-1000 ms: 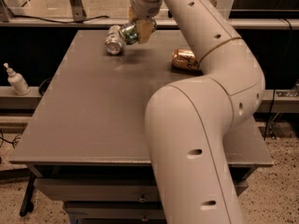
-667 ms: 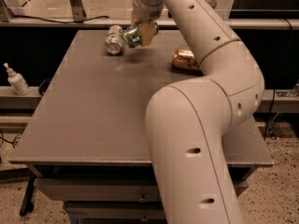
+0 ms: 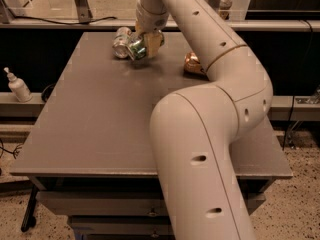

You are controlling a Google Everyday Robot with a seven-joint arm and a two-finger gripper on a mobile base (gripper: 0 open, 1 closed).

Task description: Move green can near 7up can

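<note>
My gripper (image 3: 144, 45) is at the far side of the table, opening around the green can (image 3: 137, 49), which lies on its side with its silver end toward the camera. The can is low over the table, or resting on it; I cannot tell which. The pale silvery 7up can (image 3: 121, 42) lies on its side just left of it, and the two cans are touching or nearly touching. My arm hides part of the table's right side.
A gold can (image 3: 192, 64) lies on its side to the right, partly behind my arm. The grey table (image 3: 95, 114) stretches toward the camera. A white pump bottle (image 3: 18, 85) stands on a ledge at the left.
The gripper with the green can has moved a little left and down, closing the gap to the 7up can.
</note>
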